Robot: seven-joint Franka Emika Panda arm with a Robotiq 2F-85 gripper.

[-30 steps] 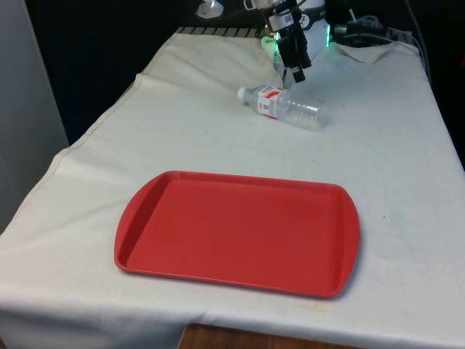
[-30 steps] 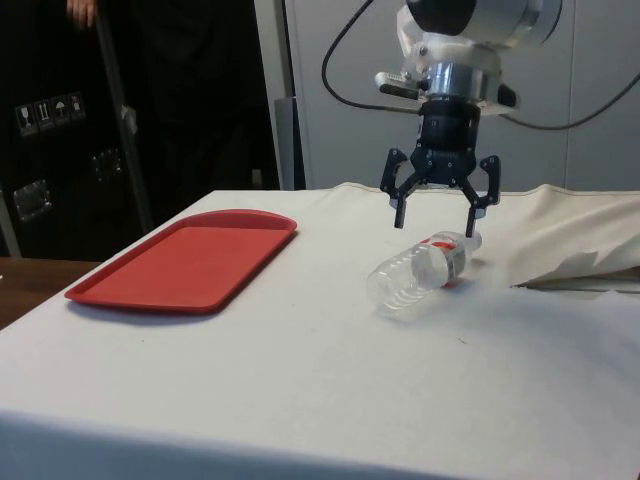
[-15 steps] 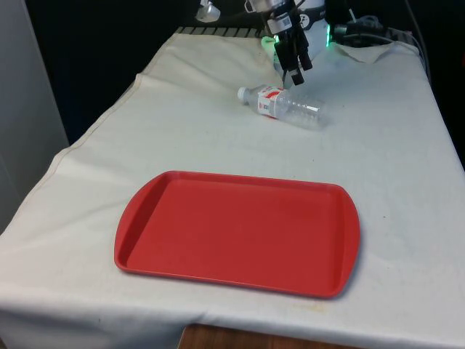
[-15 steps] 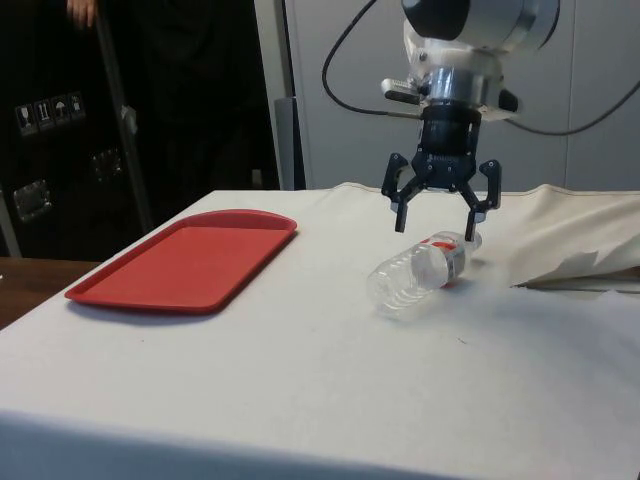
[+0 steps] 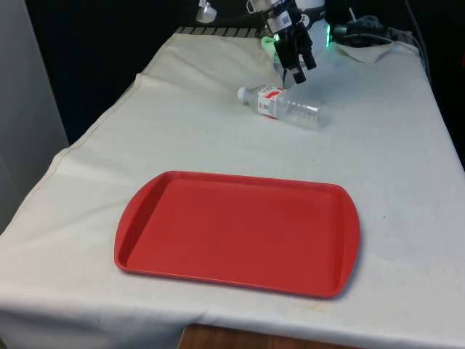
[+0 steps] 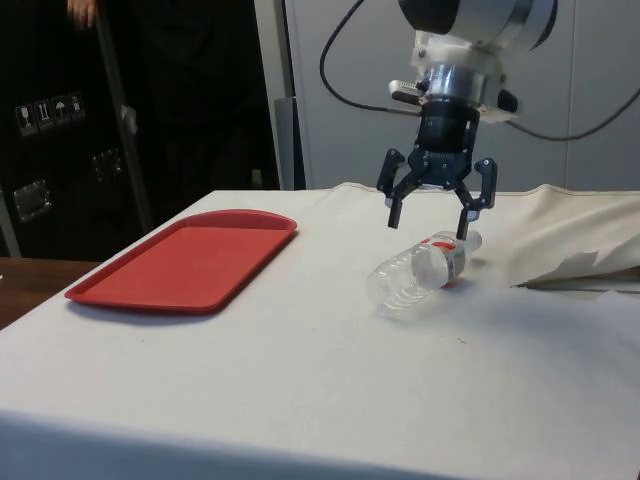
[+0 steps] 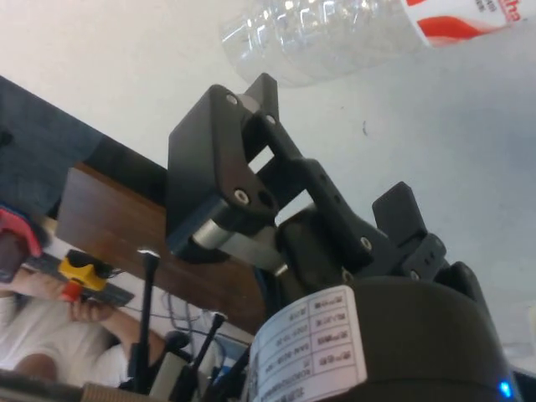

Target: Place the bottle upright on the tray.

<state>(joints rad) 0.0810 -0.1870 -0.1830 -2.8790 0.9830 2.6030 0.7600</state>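
Note:
A clear plastic bottle with a red and white label lies on its side on the white cloth, far from the tray; it also shows as the bottle and the bottle. My gripper hangs open above the cloth beside it, nearer its base than its cap, fingers spread and touching nothing. The same gripper stands beyond the bottle at the table's far end, and the gripper points down at the cloth beside the bottle. The red tray lies flat and bare near the front edge; the tray sits well apart from the bottle.
A rumpled fold of cloth rises beside the bottle on the robot's side. A person's hand holding a yellow and red object sits beyond the table's wooden edge. Open cloth lies between bottle and tray.
My gripper has shifted slightly sideways and turned a little about its axis beside the bottle, staying open. The bottle and tray have not moved.

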